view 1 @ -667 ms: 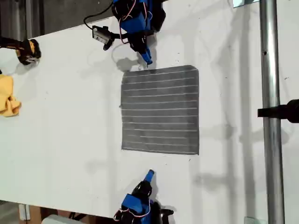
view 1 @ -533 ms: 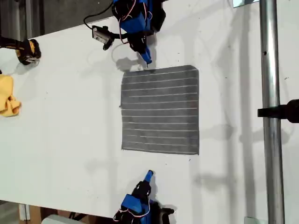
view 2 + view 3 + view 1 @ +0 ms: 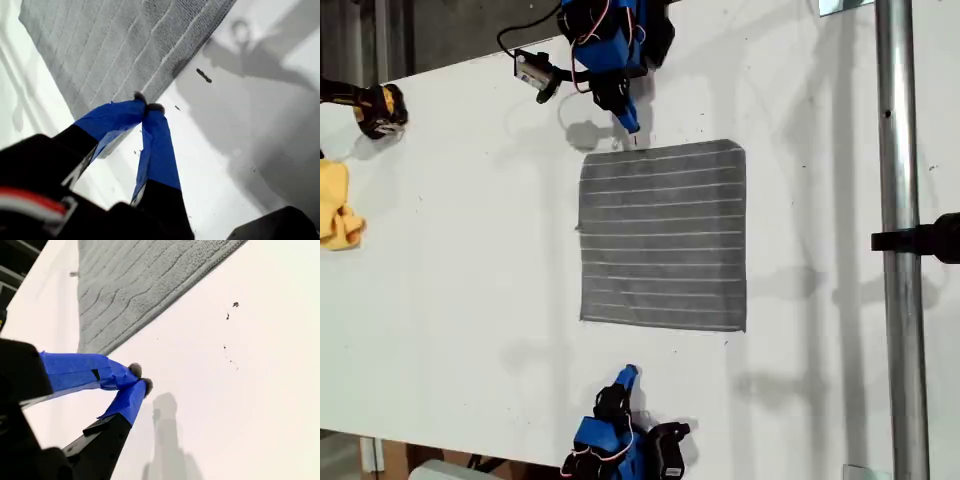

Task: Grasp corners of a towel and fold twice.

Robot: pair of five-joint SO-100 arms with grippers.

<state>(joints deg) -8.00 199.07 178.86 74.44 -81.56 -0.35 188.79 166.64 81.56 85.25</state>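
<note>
Counted on the white table (image 3: 470, 300): one grey striped towel (image 3: 663, 236), with four corners showing and roughly ten pale stripes. One crumpled yellow cloth (image 3: 337, 205) at the exterior view's left edge. One yellow-and-black tool (image 3: 375, 106) near it. Two blue-jawed grippers: my first gripper (image 3: 148, 107) and my second gripper (image 3: 140, 377). One upright metal pole (image 3: 900, 240), carrying one black clamp (image 3: 925, 239).

- towel (image 3: 663, 236) flat on table (image 3: 470, 300), mid exterior view;
- my first gripper (image 3: 626, 123) just above towel's top edge, nr top-left corner (image 3: 586, 157);
- my second gripper (image 3: 628, 375) below towel, apart;
- cloth (image 3: 338, 208) far at exterior view's left;
- pole (image 3: 901, 240) at its right
</note>
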